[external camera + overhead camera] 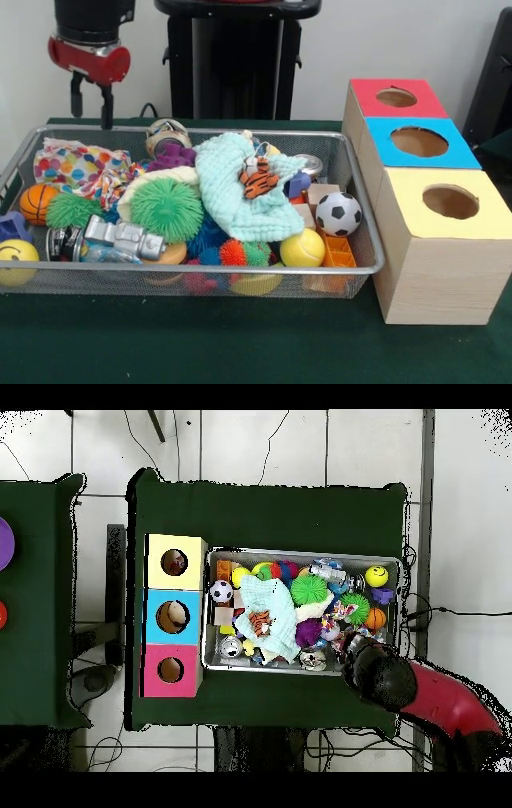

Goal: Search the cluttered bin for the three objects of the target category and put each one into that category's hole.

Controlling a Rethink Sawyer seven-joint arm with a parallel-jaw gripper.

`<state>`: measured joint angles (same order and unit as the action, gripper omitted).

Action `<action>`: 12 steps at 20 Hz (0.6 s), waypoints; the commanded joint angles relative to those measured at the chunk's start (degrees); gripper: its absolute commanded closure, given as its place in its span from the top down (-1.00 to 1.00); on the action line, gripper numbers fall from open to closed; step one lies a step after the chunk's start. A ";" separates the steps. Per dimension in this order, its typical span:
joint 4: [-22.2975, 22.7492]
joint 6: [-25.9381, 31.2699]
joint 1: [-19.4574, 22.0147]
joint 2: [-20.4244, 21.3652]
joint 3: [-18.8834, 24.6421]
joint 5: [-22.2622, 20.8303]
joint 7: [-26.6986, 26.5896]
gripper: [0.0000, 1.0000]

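The wire mesh bin [200, 270] stands on the green table, full of toys; it also shows in the overhead view [300, 552]. A clump of white fabric with coloured dots [80, 168] lies at the bin's far left corner in the front view. I cannot tell how many pieces it holds. In the overhead view part of it [342, 620] shows beside the arm. My gripper [91, 108] hangs open and empty above that corner, just behind the fabric. The yellow-topped box's hole [450, 202] is at the near right, and shows in the overhead view [174, 562].
A mint-green cloth [232, 188] with a tiger toy [258, 180] lies mid-bin. A spiky green ball [166, 210], soccer ball [338, 214], basketball [38, 203] and yellow balls lie around. The blue-topped box [420, 142] and red-topped box [396, 98] stand behind the yellow one.
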<state>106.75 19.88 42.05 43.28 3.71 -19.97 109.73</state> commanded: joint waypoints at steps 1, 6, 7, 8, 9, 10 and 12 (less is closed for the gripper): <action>-3.83 0.74 4.83 -8.59 7.44 -9.00 -11.54 1.00; -3.89 -2.58 6.65 -13.83 6.59 -13.13 -7.87 1.00; -3.82 -3.46 6.78 -14.55 6.47 -13.76 -6.91 1.00; -3.72 -4.29 6.85 -15.16 6.33 -14.38 -5.98 1.00; -3.53 -5.11 6.68 -15.82 6.00 -14.98 -4.92 1.00; -3.53 -5.77 6.50 -16.33 5.73 -15.46 -4.02 1.00; -3.60 -6.51 6.14 -17.37 5.52 -16.17 -2.52 1.00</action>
<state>104.94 17.79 48.59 32.62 4.82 -30.61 109.73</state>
